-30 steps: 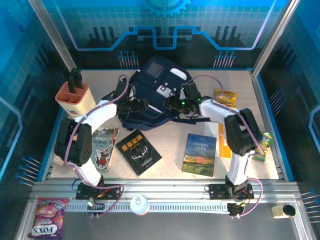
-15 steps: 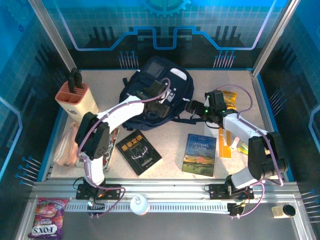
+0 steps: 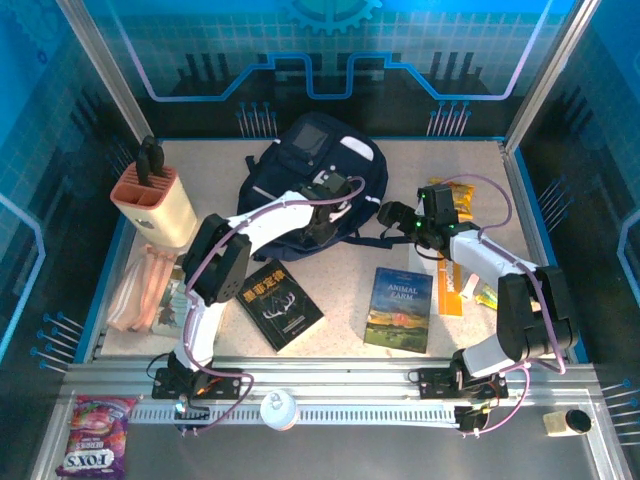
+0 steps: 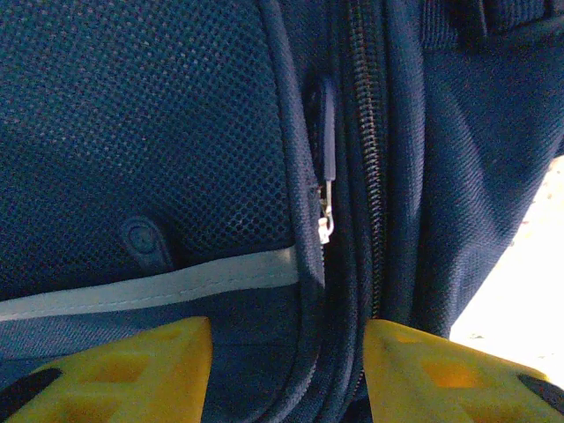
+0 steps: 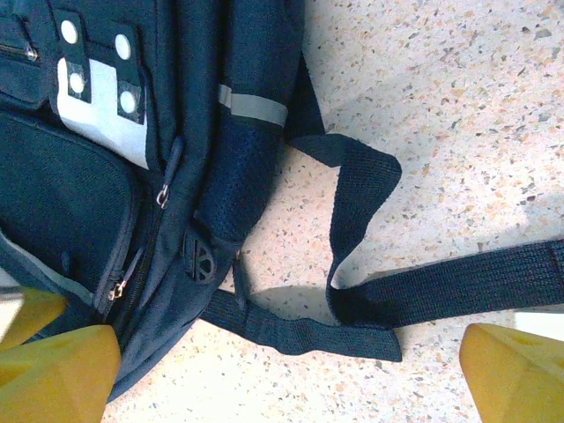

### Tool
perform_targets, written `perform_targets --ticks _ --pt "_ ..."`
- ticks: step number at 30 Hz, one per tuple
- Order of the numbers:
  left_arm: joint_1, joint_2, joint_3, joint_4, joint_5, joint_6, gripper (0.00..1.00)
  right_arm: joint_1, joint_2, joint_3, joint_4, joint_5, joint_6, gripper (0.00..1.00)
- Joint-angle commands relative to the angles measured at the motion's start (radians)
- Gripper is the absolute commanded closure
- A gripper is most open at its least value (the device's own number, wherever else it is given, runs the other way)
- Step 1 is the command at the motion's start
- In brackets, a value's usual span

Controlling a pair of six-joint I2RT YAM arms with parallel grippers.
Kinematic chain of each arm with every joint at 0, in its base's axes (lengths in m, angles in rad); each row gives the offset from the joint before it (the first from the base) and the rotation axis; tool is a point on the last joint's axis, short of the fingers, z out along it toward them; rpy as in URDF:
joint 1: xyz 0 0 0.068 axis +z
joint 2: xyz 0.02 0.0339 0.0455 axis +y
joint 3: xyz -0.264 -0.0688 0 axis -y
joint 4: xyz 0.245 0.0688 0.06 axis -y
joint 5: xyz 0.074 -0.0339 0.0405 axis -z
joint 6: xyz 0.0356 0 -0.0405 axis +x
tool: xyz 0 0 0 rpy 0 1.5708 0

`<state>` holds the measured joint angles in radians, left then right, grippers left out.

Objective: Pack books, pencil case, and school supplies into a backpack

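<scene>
At the far left a peach-and-cream knife block with black handles point(image 3: 150, 200) stood upright near the back of the speckled desk point(image 3: 340, 290); in front of it, by the left edge, lay the long pale pink soft pencil case point(image 3: 135, 292); a thin grey-green cartoon-covered book point(image 3: 172, 302) lay just beside it, largely hidden under the left arm. The black book with an antlered skull on its cover point(image 3: 277, 303) lay flat, turned at an angle, nearer the front. Behind it the large dark navy fabric backpack point(image 3: 290, 165) lay at the back centre of the desk; the left gripper point(image 3: 322, 222) was over its near edge; in the left wrist view that gripper point(image 4: 286, 370) was released, its yellow fingers point(image 4: 115, 370) spread to either side of a closed zip point(image 4: 366, 176), with the navy mesh and a white stripe point(image 4: 159, 286) close in front. The right gripper point(image 3: 388, 213) hung just to the right of the backpack, also released; in the right wrist view its fingers point(image 5: 53, 370) stood wide apart above a dark strap point(image 5: 441, 286) lying on the desk, holding nothing. Right of centre lay the green-blue landscape "Animal Farm" book point(image 3: 400, 308); just beside it lay the slim flat orange-and-white pack point(image 3: 450, 285); a crinkly yellow-orange snack bag point(image 3: 455, 195) lay near the back right.
</scene>
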<state>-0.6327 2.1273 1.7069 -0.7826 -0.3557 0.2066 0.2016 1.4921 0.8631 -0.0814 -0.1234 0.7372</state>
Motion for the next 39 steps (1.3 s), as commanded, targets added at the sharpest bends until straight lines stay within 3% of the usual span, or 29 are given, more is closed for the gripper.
perform_targets --ticks 1,11,20,28,34,39 --pt "-0.011 0.042 0.058 -0.066 -0.094 0.022 0.51 -0.010 -0.003 -0.012 0.025 -0.025 0.018 0.00" --pt "-0.024 0.090 0.083 -0.076 -0.166 0.024 0.60 -0.010 0.017 -0.016 0.050 -0.042 0.040 0.01" --pt "-0.036 0.133 0.113 -0.096 -0.230 0.023 0.59 -0.010 0.018 -0.018 0.045 -0.034 0.045 0.01" --pt "-0.038 0.115 0.175 -0.143 -0.207 -0.039 0.81 -0.011 0.009 -0.029 0.064 -0.040 0.009 0.02" --pt "-0.036 -0.001 0.174 -0.122 -0.179 -0.059 0.99 -0.005 -0.029 -0.075 0.140 -0.049 -0.120 0.03" --pt "-0.031 -0.088 0.181 -0.096 -0.125 -0.064 1.00 0.052 -0.024 -0.082 0.187 -0.013 -0.285 0.09"
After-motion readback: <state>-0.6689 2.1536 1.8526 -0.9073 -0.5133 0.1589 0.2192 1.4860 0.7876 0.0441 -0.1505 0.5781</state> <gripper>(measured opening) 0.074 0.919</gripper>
